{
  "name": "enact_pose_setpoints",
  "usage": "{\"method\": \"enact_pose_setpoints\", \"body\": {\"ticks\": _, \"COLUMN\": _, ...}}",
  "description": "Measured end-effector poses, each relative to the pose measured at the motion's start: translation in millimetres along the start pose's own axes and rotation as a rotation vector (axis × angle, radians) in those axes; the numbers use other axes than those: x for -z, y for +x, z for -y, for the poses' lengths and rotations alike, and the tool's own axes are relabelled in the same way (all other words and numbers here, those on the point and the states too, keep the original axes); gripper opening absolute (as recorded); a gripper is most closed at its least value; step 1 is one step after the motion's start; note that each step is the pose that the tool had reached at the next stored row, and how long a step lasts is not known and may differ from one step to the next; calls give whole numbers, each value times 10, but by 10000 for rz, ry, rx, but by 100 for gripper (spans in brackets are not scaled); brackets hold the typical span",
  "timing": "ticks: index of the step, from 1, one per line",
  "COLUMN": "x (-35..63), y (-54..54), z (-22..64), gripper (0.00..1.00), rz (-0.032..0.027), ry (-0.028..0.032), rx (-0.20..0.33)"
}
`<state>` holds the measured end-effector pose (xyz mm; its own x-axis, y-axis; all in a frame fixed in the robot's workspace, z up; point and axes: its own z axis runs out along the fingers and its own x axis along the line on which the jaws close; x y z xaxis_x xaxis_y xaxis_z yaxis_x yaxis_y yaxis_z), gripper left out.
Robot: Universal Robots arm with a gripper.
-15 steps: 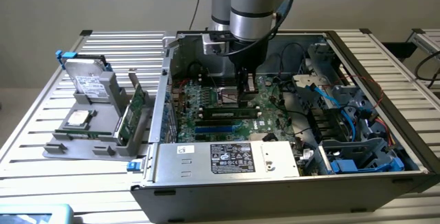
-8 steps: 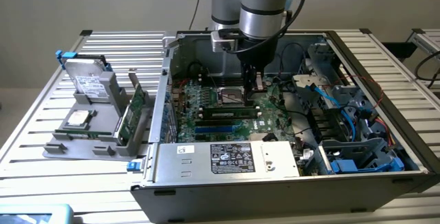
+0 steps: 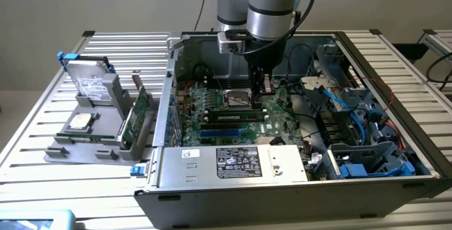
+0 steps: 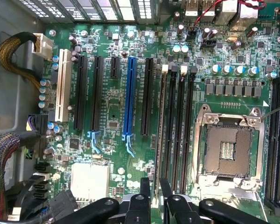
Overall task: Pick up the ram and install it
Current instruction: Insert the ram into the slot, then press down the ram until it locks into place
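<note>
The ram [image 3: 236,117] is a long thin green stick with dark chips, standing on edge along a memory slot of the motherboard [image 3: 211,103] inside the open computer case. In the wrist view the ram [image 4: 159,140] is seen edge-on, running from the slot's white clip down between the black fingers [image 4: 144,196]. My gripper [image 3: 259,103] reaches straight down into the case beside the processor socket [image 3: 236,99]. In the wrist view the gripper [image 4: 154,193] is partly open around the ram's near part. How deep the ram sits in its slot I cannot tell.
Other empty black memory slots [image 4: 182,130] lie beside the ram, then the open processor socket [image 4: 226,147]. A blue expansion slot [image 4: 129,93] and black ones are on the other side. The power supply [image 3: 233,162], cables [image 3: 332,98] and case walls hem the arm in. A grey holder [image 3: 92,135] with a green card [image 3: 134,116] stands outside the case at the exterior view's left.
</note>
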<state>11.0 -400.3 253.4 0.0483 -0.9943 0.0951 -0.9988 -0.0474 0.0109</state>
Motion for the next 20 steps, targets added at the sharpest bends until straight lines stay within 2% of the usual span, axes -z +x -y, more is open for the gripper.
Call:
{"method": "enact_pose_setpoints", "body": {"ticks": 5, "x": 0, "y": 1, "z": 0, "gripper": 22, "rz": 1, "ry": 1, "rx": 5}}
{"method": "enact_pose_setpoints", "body": {"ticks": 8, "x": 0, "y": 1, "z": 0, "gripper": 11, "rz": 1, "ry": 1, "rx": 9}}
{"method": "enact_pose_setpoints", "body": {"ticks": 11, "x": -1, "y": 1, "z": 0, "gripper": 11, "rz": 0, "ry": 1, "rx": 12}}
{"method": "enact_pose_setpoints", "body": {"ticks": 15, "x": -22, "y": -4, "z": 3, "gripper": 11, "rz": -41, "ry": -13, "rx": -118}}
{"method": "enact_pose_setpoints", "body": {"ticks": 17, "x": -36, "y": -6, "z": 6, "gripper": 11, "rz": -81, "ry": -25, "rx": -218}}
{"method": "enact_pose_setpoints", "body": {"ticks": 20, "x": -50, "y": -11, "z": 13, "gripper": 11, "rz": -85, "ry": -40, "rx": -377}}
